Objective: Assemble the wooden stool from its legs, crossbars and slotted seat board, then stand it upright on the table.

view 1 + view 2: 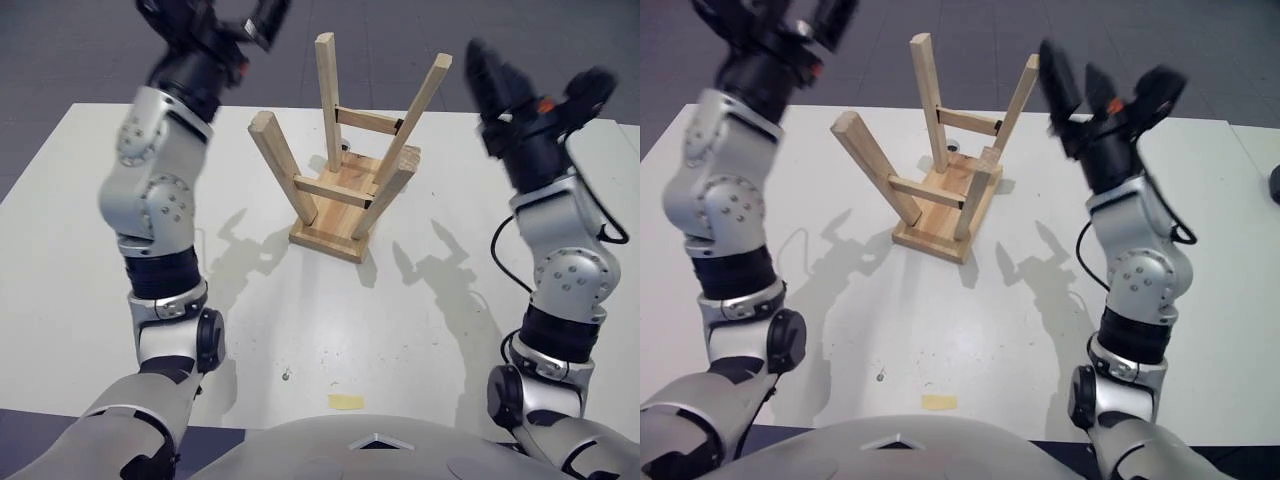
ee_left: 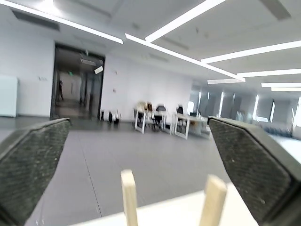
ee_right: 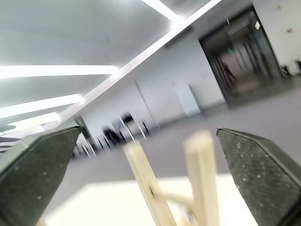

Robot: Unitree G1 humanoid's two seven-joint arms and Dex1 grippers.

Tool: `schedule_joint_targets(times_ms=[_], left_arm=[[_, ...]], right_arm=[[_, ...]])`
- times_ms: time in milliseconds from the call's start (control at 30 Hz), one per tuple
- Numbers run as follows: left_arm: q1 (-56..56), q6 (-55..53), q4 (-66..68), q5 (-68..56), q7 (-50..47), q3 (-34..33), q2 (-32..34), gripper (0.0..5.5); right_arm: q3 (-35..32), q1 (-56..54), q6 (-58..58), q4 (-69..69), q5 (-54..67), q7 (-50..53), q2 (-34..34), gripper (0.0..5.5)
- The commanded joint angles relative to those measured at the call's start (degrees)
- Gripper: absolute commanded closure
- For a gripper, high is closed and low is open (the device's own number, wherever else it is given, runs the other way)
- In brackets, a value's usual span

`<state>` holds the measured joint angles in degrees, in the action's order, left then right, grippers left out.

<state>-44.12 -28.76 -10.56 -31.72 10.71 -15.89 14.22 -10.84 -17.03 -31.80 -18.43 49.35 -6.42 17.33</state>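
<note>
A small yellow scrap (image 1: pixel 346 401) lies at the bench's (image 1: pixel 60 200) six o'clock edge, nearest the camera, with a dark speck (image 1: pixel 286 376) just beyond it.

Further in, towards twelve o'clock of the bench's middle, the wooden stool (image 1: pixel 345 190) rests upside down. Its slotted seat board (image 1: pixel 328 240) is flat on the bench, turned at an angle to the bench edges. The four legs (image 1: pixel 328 100) point up and splay outwards, and the crossbars (image 1: pixel 335 190) bridge them in pairs. I cannot tell whether every joint is fully seated.

Neither gripper touches the stool.
- **Left gripper** (image 1: pixel 213 20): raised at about ten o'clock from the stool, jaws wide and empty.
- **Right gripper** (image 1: pixel 535 70): raised at about two o'clock from the stool, also spread wide with nothing between its fingers.

Both wrist views look past the open fingers at the leg tips.

The building appears finished, so the step in hand looks like the last one: turning the stool over and standing it on its legs.

That next move probably needs both arms. Each gripper would come down on its own side and close on a leg or a crossbar at matching height. Together they would lift the stool clear of the bench and rotate it half a turn. They should let go only once all four leg ends sit flat.

A lopsided grasp could twist the splayed legs in their slots.
</note>
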Motion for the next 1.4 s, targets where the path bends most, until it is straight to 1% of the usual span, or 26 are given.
schedule_joint_targets(times_ms=[33,67,133,267,367,400,533,633,700,800,867,967,1067,1200,1300,1400], left_arm=[[1.24,1.65,3.92,3.35,-0.25,-3.41,6.06,0.12],[2.70,2.00,5.61,4.47,0.08,-3.18,6.74,0.12],[6.15,2.58,6.98,5.95,1.14,-2.46,7.45,0.12],[13.05,3.12,6.43,8.24,1.69,-1.10,7.35,0.12],[16.30,3.13,5.17,9.13,1.30,-1.01,7.49,0.12],[17.20,3.02,5.06,9.39,1.56,-1.12,8.04,0.12],[22.73,3.89,5.01,12.85,5.57,-0.34,13.33,0.12],[29.54,5.01,6.53,16.75,10.23,1.25,18.61,0.12],[34.69,5.98,6.44,17.79,15.57,2.97,21.58,0.12],[43.62,8.40,2.95,17.23,28.26,7.25,27.35,0.12],[46.20,6.43,-0.29,14.01,35.48,9.07,29.43,0.12],[45.40,3.57,-2.98,11.89,42.66,13.15,31.38,0.12],[39.26,4.69,-0.78,13.88,41.39,17.00,27.60,0.12],[33.67,5.53,1.24,14.50,39.43,20.14,22.52,0.12],[31.29,7.57,4.19,16.19,37.66,20.77,20.51,0.12],[31.07,9.12,6.58,16.82,38.15,20.04,20.99,0.12]], right_arm=[[11.79,2.73,-1.04,1.94,-8.24,-3.15,-1.89,0.10],[13.82,3.37,-1.11,1.82,-9.23,-4.53,-2.21,0.10],[16.02,5.23,-2.48,-1.20,-7.51,-9.63,-1.50,0.10],[17.67,8.87,-6.30,-9.33,-0.01,-21.48,2.43,0.10],[16.31,10.52,-7.97,-8.51,1.88,-22.86,3.01,0.10],[16.10,11.28,-7.87,-7.37,0.62,-23.07,3.79,0.10],[12.98,14.19,-9.02,-4.36,-1.84,-22.64,7.45,0.10],[9.44,16.81,-10.29,-3.16,-2.34,-23.20,10.55,0.10],[8.07,17.61,-9.75,-1.55,-4.13,-23.38,12.00,0.10],[6.41,15.29,-6.86,1.62,-6.77,-23.81,12.11,0.10],[6.12,11.64,-3.48,4.81,-8.61,-24.35,10.40,0.10],[8.74,6.36,0.54,10.32,-11.10,-29.66,9.20,0.10],[12.90,0.34,3.95,18.74,-14.16,-37.64,8.15,0.10],[16.33,-3.12,7.51,25.62,-17.68,-45.42,7.56,0.10],[17.29,-1.90,6.52,24.20,-17.60,-50.46,9.58,0.10],[17.16,1.69,3.31,19.48,-15.93,-54.20,12.87,0.10]])
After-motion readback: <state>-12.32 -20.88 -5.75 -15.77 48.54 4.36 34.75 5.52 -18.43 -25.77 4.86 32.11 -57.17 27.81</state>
